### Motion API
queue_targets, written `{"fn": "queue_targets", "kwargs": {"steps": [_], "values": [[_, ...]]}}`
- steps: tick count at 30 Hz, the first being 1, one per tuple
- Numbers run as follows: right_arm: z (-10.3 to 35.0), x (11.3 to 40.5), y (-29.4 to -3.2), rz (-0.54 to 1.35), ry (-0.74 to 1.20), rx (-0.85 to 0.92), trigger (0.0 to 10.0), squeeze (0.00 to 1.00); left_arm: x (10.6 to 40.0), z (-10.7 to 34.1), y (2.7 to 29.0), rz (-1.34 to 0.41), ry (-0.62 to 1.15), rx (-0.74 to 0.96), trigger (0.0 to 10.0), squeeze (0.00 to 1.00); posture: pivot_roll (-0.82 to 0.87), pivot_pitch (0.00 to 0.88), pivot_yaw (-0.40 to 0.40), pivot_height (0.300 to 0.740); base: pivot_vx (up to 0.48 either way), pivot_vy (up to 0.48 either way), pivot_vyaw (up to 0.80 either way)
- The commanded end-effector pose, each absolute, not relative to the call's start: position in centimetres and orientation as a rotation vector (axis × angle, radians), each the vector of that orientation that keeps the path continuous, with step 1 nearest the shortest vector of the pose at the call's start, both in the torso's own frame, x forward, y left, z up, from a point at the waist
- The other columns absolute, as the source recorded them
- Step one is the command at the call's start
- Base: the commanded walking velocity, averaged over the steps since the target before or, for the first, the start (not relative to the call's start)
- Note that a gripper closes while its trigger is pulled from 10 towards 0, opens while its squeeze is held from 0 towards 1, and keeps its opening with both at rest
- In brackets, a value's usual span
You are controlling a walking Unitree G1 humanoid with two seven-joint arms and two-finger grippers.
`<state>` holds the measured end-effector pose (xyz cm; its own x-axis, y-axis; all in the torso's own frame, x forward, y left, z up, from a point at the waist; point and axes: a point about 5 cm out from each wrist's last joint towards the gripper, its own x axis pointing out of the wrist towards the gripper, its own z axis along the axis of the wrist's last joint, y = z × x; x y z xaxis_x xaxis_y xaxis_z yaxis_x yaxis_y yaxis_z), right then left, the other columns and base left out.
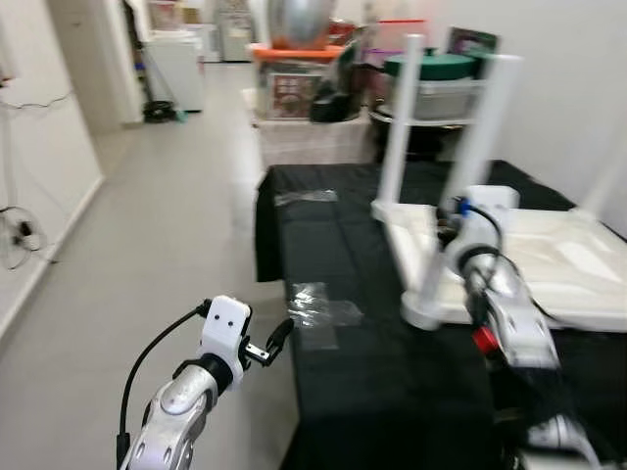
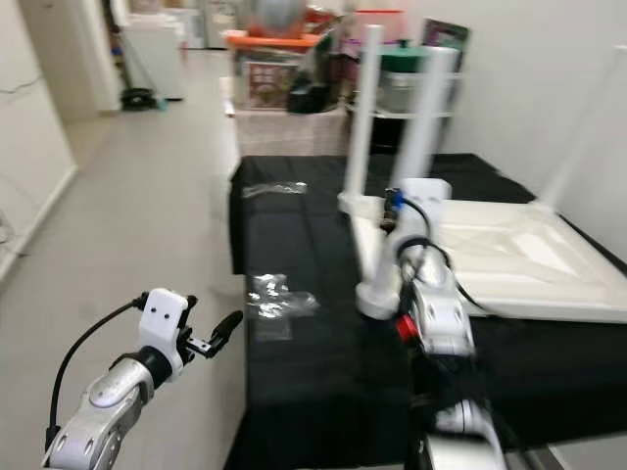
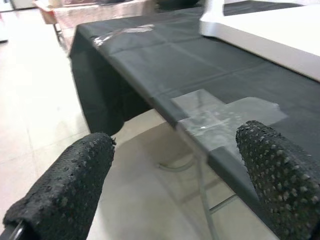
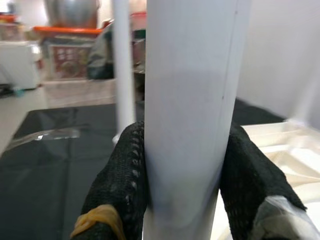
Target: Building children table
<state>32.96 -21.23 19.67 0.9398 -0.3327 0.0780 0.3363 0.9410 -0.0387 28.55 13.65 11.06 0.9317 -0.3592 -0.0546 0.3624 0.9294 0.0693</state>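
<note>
The right end effector (image 4: pixel 182 200) clamps the near upright leg (image 1: pixel 460 186) of the upturned children's table (image 1: pixel 549 259) on the worktop (image 1: pixel 362 382), while the left end effector (image 1: pixel 277 338) hangs spread beside the edge.

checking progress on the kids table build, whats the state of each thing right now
white tabletop: upside down on the black cloth
near table leg: upright on the tabletop's corner, gripped
far table leg: upright, free
right pincer: shut on the near leg
left pincer: open, empty, beside the table's edge
clear tape: flat on the cloth
</note>
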Motion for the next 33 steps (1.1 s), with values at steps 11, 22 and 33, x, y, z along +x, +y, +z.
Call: {"fn": "queue_targets", "kwargs": {"steps": [11, 22, 33], "values": [[14.8, 31.4, -16.9, -0.284, 0.198, -0.075, 0.0, 0.00, 28.6, 10.9, 13.5, -0.383, 0.051, 0.099, 10.0, 0.00, 0.05, 0.000, -0.039, 0.740, 0.000, 0.000, 0.00], [22.2, 32.3, -15.9, 0.652, -0.170, -0.237, 10.0, 0.00, 28.6, 10.9, 13.1, -0.394, 0.049, 0.095, 10.0, 0.00, 0.04, 0.000, -0.038, 0.740, 0.000, 0.000, 0.00], [21.5, 33.3, -17.1, 0.812, -0.067, -0.275, 10.0, 0.00, 28.4, 11.0, 13.7, -0.371, 0.047, 0.098, 10.0, 0.00, 0.07, 0.000, -0.055, 0.740, 0.000, 0.000, 0.00]]}}
